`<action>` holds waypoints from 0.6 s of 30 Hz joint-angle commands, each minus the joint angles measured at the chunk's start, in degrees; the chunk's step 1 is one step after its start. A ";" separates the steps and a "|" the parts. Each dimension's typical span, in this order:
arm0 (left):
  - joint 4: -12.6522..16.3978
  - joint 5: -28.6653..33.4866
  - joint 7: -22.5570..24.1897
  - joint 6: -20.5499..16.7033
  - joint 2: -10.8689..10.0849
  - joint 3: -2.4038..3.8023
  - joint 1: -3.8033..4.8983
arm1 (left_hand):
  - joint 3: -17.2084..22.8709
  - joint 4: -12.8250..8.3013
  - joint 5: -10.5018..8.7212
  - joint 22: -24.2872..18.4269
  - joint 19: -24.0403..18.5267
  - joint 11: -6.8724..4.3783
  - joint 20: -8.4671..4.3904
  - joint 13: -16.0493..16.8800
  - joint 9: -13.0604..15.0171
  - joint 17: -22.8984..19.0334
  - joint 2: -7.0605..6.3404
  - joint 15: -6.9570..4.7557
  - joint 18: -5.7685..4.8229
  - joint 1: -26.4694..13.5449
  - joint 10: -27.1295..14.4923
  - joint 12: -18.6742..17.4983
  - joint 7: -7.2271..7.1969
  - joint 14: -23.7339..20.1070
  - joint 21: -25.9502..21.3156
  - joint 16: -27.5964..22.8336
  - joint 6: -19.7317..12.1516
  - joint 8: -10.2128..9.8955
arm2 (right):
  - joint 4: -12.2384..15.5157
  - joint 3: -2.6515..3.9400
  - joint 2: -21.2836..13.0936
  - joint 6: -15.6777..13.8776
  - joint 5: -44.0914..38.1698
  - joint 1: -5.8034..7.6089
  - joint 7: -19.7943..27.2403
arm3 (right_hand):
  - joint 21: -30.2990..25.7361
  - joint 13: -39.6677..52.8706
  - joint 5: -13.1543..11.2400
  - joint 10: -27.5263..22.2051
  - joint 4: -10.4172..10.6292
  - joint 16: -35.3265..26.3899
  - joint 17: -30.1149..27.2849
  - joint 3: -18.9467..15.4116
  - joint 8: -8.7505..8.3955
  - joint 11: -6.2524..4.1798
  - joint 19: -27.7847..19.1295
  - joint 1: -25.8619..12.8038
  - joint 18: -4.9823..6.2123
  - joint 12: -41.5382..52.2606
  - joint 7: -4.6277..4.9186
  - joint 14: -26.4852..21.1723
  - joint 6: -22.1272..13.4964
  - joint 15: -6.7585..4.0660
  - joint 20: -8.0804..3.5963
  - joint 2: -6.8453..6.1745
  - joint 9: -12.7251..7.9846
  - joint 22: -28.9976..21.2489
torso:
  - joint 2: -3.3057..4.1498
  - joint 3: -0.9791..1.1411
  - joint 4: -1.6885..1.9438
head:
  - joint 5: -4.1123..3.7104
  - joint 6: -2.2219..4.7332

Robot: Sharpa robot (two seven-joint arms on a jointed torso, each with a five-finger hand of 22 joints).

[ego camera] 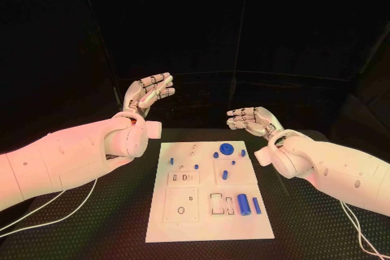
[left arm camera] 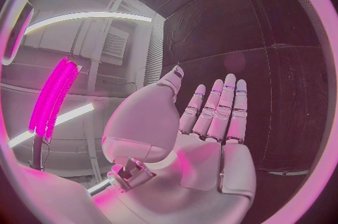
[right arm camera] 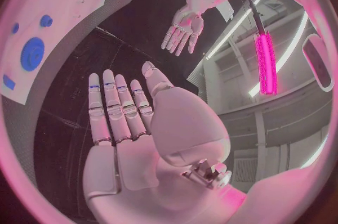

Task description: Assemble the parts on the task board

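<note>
White flat rectangular task board [ego camera: 209, 229] lies before us mid-table, nearest edge bare | small blue plastic parts on it: round disc [ego camera: 226, 149] at far end, long cylinder [ego camera: 243, 203] near right edge | left hand [ego camera: 149, 92] raised beyond board, fingers apart, holding nothing | right hand [ego camera: 253, 120] likewise, just past far right corner | black woven table [ego camera: 106, 226] around; we see nothing covering the board

A black surface [ego camera: 97, 226] fills the lower frame; dark curtain walls [ego camera: 244, 40] rise behind. White cables [ego camera: 49, 212] trail at lower left.
</note>
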 commanded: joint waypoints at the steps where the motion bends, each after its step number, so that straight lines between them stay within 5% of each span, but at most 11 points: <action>1: 1.32 0.10 0.37 3.14 -0.69 -0.02 0.08 | 0.06 -0.70 -0.02 0.45 2.98 -0.72 -0.06 -0.02 0.19 0.21 0.00 -0.92 1.07 1.11 2.65 -0.05 5.18 3.31 1.55 0.85 5.20 0.60 | -0.08 0.02 0.11 -0.79 -17.48 0.80 -3.17 | 5.48 0.13 0.01 10.76 -3.48 1.70 0.84 2.83 0.10 -2.47 9.60 1.12 1.71 -0.39 1.13 13.90 9.94 -3.49 -3.04 -0.81 0.00 1.79 | 1.26 -0.11 0.01 | 0.00 0.25; 4: 2.60 0.11 0.14 3.75 -1.36 -0.21 0.07 | 0.18 -1.16 -0.03 0.50 4.44 -1.05 -0.23 -0.05 0.18 0.17 0.01 -1.35 1.46 1.66 4.08 -0.66 4.82 5.19 2.18 0.99 7.89 0.60 | -0.51 0.03 0.35 0.44 -24.41 1.59 -5.86 | 7.83 0.13 -0.13 13.21 -4.28 2.10 1.58 3.99 -0.46 -3.21 12.10 0.33 1.60 -1.36 0.64 17.79 11.50 -4.66 -4.36 -1.55 -0.02 2.78 | 1.81 -0.25 0.17 | -0.05 0.38; 11: 6.66 0.15 -0.76 4.89 -3.44 -0.47 0.07 | 0.27 -1.55 -0.04 0.37 5.16 -1.29 -0.32 -0.04 0.12 -0.01 -0.01 -1.58 1.56 2.00 5.21 -1.32 4.60 6.18 2.38 0.73 8.77 0.36 | -0.73 0.04 0.97 4.64 -40.46 3.07 -12.89 | 15.56 0.22 -0.60 17.22 -5.41 7.14 5.28 5.27 -0.76 -5.21 19.30 -0.51 1.66 -2.42 -0.85 29.39 14.58 -7.74 -7.89 -2.97 0.12 6.64 | 3.58 -0.66 0.41 | 0.06 1.16; 15: 9.31 0.26 -1.24 5.32 -4.57 -0.52 0.07 | 0.27 -1.67 -0.05 0.32 5.56 -1.41 -0.39 -0.03 0.11 -0.08 -0.01 -1.70 1.60 2.04 5.78 -1.59 4.48 6.63 2.50 0.62 9.18 0.26 | -0.06 0.06 1.35 7.90 -49.74 3.63 -17.18 | 21.85 0.15 -1.59 18.49 -5.70 15.86 10.52 6.09 -1.54 -6.01 22.39 -1.33 1.46 -3.62 -1.46 32.90 15.72 -8.79 -9.90 -3.77 -0.02 10.18 | 4.84 -0.97 0.63 | -0.06 1.14; 18: 10.93 0.31 -1.47 5.60 -5.19 -0.54 0.06 | 0.22 -1.72 -0.06 0.33 6.02 -1.47 -0.44 -0.03 0.11 -0.11 -0.06 -1.80 1.63 1.97 6.21 -1.77 4.50 7.03 2.69 0.61 9.46 0.18 | 0.28 0.06 1.86 9.74 -55.47 3.98 -19.67 | 25.34 0.19 -1.43 18.53 -6.07 23.29 14.73 7.01 -2.09 -5.97 22.54 -1.76 1.40 -3.68 -1.70 32.65 16.25 -8.99 -10.28 -4.45 -0.01 12.34 | 5.68 -1.13 0.72 | -0.18 1.96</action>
